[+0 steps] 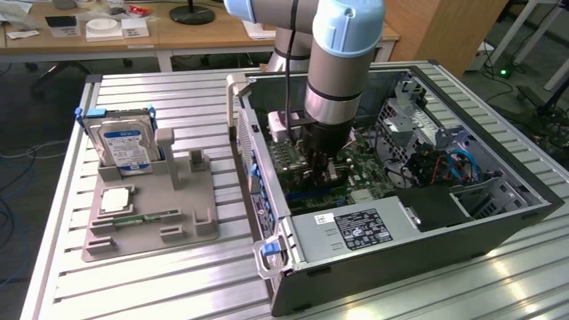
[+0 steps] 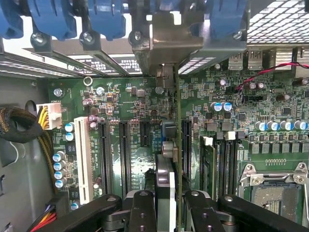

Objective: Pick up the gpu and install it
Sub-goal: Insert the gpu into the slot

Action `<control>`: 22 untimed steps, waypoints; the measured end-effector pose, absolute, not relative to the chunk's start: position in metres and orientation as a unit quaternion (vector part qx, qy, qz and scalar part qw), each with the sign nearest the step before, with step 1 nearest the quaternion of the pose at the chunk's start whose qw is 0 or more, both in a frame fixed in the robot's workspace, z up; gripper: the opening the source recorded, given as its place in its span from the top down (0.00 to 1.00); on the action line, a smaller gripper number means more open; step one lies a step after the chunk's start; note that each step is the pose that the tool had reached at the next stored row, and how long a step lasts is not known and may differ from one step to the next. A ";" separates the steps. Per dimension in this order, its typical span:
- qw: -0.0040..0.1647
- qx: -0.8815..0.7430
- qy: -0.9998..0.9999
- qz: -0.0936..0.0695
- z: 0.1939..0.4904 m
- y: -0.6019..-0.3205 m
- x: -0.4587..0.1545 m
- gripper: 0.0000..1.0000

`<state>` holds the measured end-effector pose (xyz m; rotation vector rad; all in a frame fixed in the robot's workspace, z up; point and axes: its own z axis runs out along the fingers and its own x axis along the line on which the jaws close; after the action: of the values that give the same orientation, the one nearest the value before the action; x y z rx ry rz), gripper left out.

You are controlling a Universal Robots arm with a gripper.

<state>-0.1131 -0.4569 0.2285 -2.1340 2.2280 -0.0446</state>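
The gripper (image 2: 166,212) is pinching the gpu (image 2: 169,145) edge-on between its two black fingers (image 2: 142,212), which are closed in on either face of the thin card. In the wrist view the card stands upright on its edge, running from the fingers away toward the silver end bracket (image 2: 166,46) at the case's rear wall, and it sits among the long black expansion slots (image 2: 124,154) of the green motherboard (image 2: 270,96); I cannot tell whether its lower edge is seated in a slot. In the exterior view the arm (image 1: 342,73) comes straight down from above into the open computer case (image 1: 462,220), its wrist vertical, and the gripper (image 1: 322,175) is low inside, just over the board. Out on the slatted metal table (image 1: 178,287), to the exterior view's left of the case, a grey holder tray (image 1: 191,230) carries a silver hard drive (image 1: 124,147) with a blue-white label standing at its far end, and a narrow green memory stick (image 1: 151,216) lying near its front.
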 end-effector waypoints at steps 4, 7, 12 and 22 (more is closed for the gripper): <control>0.028 -0.691 0.722 -0.014 0.228 -0.457 -0.113 0.72; 0.028 -0.691 0.722 -0.014 0.228 -0.457 -0.113 0.72; 0.028 -0.691 0.722 -0.014 0.228 -0.457 -0.113 0.72; 0.028 -0.691 0.722 -0.015 0.227 -0.457 -0.113 0.72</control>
<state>-0.1131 -0.4569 0.2266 -2.1342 2.2282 -0.0450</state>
